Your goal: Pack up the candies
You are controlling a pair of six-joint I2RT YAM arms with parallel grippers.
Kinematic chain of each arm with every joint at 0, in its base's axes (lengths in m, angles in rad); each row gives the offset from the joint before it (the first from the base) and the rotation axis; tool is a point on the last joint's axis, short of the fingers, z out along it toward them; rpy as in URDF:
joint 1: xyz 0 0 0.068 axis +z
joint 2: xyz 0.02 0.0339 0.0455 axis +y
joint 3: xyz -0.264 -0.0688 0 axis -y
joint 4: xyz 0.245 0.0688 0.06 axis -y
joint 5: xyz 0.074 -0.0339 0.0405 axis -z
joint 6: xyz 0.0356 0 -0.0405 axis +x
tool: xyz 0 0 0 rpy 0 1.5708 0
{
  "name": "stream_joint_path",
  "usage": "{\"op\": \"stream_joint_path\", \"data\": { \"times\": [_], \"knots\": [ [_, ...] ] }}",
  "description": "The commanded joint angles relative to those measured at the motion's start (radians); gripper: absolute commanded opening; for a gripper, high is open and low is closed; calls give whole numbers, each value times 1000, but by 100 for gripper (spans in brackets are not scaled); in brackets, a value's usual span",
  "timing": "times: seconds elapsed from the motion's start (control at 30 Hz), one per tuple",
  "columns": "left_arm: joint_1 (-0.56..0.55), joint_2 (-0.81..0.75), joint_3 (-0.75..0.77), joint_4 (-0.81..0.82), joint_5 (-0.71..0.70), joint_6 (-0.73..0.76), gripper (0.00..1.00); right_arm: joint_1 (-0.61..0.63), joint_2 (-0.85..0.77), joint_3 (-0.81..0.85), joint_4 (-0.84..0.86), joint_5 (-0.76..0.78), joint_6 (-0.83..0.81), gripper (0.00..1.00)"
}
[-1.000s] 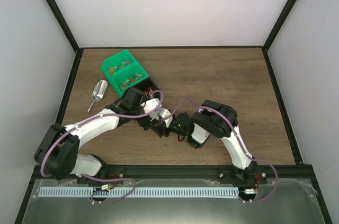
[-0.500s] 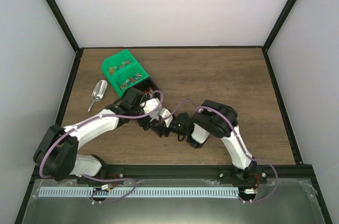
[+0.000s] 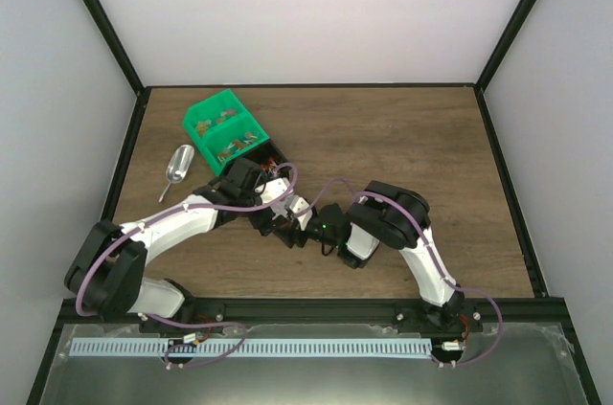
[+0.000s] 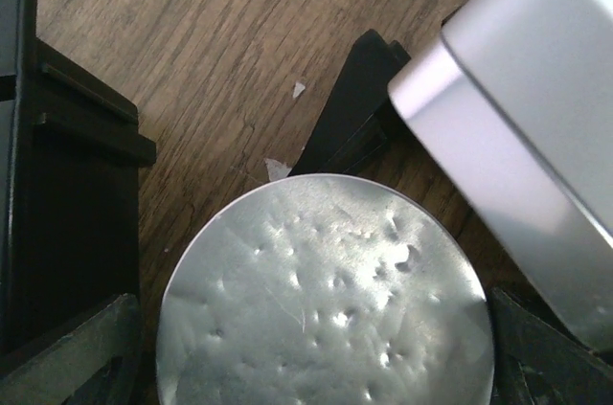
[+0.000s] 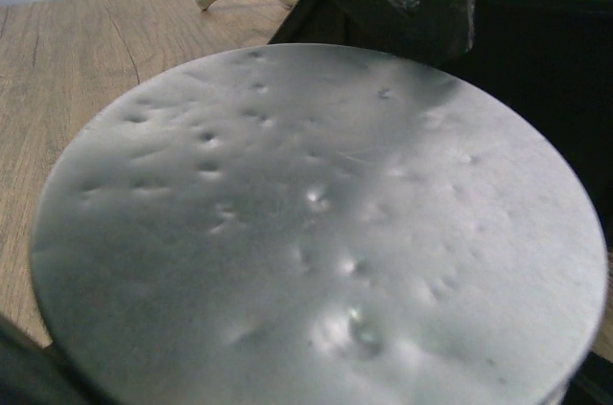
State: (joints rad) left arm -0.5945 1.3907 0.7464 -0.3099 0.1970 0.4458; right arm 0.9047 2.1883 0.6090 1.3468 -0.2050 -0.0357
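1. Candies [image 3: 272,168]: a small cluster of red and orange specks in a black bin [image 3: 281,156]. This bin butts against the near-right end of the green bins [image 3: 225,129], far left of the counter [image 3: 402,137]. The left arm covers most of the bin.
2. Candy orientation: pieces are too small to read a long axis or which way any one points.
3. The row of bins runs on a diagonal, from far-left (green) to near-right (black).
4. Left gripper [image 4: 311,352]: jaws spread wide on either side of a round tin [image 4: 326,300], seen from above. A thin dark gap shows at the tin's left edge, so it is flanked and not pinched.
5. Right gripper [image 5: 306,381]: jaws sit on either side of the same tin, and its rim meets both fingers at the lower corners of the right wrist view. This reads as a grip on the tin.
6. Tin: silver, dimpled flat top facing up, lid on. No candy is visible on or beside it.
7. The two grippers meet nose to nose at mid-counter, just near-right of the black bin.
8. Metal scoop [image 3: 178,168]: lies on the counter left of the bins, handle toward the near-left, apart from both arms.
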Motion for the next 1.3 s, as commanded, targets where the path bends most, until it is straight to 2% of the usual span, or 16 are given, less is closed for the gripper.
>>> {"op": "stream_joint_path", "data": {
  "times": [0.0,0.2,0.3,0.53,0.67,0.77,0.9,1.0,1.17,1.27],
  "knots": [
    [4,7,26,-3,5,-8,97,-3,64,-28,-202,7,62,66],
    [7,3,26,-41,55,63,89,-3,57,-35,-194,-31,48,66],
    [10,6,22,-86,111,151,88,-1,52,-46,-171,-67,40,66],
    [22,71,53,-229,172,430,89,7,43,-79,-117,-180,24,66],
    [48,96,78,-324,216,665,93,14,39,-90,-94,-218,17,66],
    [62,136,135,-351,225,735,93,13,42,-91,-91,-227,19,66],
    [80,151,216,-394,265,714,95,14,41,-84,-109,-183,26,66],
    [85,69,194,-372,279,651,100,13,45,-76,-118,-153,37,66],
    [89,-97,104,-300,239,459,100,10,55,-58,-133,-106,55,67],
    [89,-138,60,-250,191,313,100,8,57,-50,-151,-57,59,67]
  ]
}}
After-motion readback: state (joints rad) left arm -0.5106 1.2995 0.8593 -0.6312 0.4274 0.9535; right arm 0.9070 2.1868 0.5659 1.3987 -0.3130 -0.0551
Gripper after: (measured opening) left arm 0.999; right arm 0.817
